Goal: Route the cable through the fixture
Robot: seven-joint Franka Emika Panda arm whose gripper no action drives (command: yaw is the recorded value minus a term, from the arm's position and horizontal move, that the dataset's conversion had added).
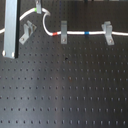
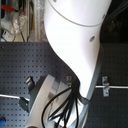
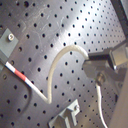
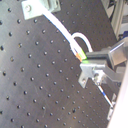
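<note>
The white cable (image 1: 75, 33) runs across the back of the black perforated board in the first exterior view. Its red band (image 1: 54, 34) and blue band (image 1: 86, 34) lie on either side of an upright bracket. The skewed fixture (image 1: 27, 32) stands at the first exterior view's left, with a stretch of cable passing by it; it does not sit inside. My gripper (image 1: 37, 7) is behind and right of the fixture, shut on the cable, which loops down from it. The first wrist view shows the loop (image 3: 57, 62), the fingers (image 3: 100, 61) and the fixture (image 3: 67, 117). The second wrist view shows the pinched cable (image 4: 75, 40).
Two upright grey brackets (image 1: 63, 32) (image 1: 107, 32) carry the cable to the first exterior view's right. A grey metal post (image 1: 11, 27) stands at the first exterior view's left, close to the fixture. In the second exterior view the white arm (image 2: 75, 45) hides most of the board.
</note>
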